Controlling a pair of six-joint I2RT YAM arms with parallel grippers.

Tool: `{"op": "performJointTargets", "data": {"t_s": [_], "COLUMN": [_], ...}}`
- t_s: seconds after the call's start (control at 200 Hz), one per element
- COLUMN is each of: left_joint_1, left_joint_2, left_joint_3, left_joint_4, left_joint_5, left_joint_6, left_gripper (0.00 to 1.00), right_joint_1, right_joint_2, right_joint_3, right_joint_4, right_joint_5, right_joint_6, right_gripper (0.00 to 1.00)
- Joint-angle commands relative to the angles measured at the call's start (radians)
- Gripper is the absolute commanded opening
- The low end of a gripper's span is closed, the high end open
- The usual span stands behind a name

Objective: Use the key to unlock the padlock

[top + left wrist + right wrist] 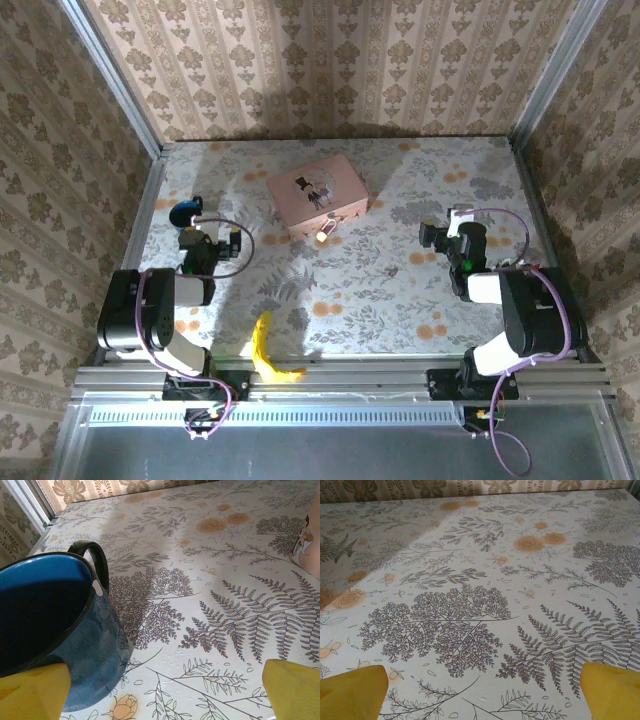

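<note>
**Figure.** The padlock (322, 236) lies at the pink box's (318, 190) front edge, midway between the arms and probably within reach of either. The left gripper (162, 692) and right gripper (482, 692) gape wide, holding nothing. The overhead view locates the padlock; the left wrist view adds a blue mug (55, 625) just beside one finger (30, 692). No key is discernible.

- Left arm (150, 315): black joints, white links, looping purple cable.
- Right arm (525, 315): same colours, purple cable.
- Left gripper (162, 690), right gripper (482, 690): broad yellow fingertips.
</note>
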Motion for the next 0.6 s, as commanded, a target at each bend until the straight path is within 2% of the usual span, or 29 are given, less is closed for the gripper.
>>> {"op": "performJointTargets", "data": {"t_s": [0.0, 0.595], "left_joint_1": [0.012, 0.026], "left_joint_2": [0.011, 0.011], "left_joint_3": [0.026, 0.032], "left_joint_4": [0.04, 0.028], "left_joint_5": [0.008, 0.024], "left_joint_6": [0.001, -0.013], "left_gripper": [1.0, 1.0], "right_joint_1": [0.007, 0.007], "right_joint_2": [0.014, 0.014], "right_joint_3": [0.02, 0.019], "right_joint_4": [0.028, 0.028], "right_joint_5": [-0.013, -0.013], "right_joint_6": [-0.015, -0.015], "right_gripper": [1.0, 1.0]}}
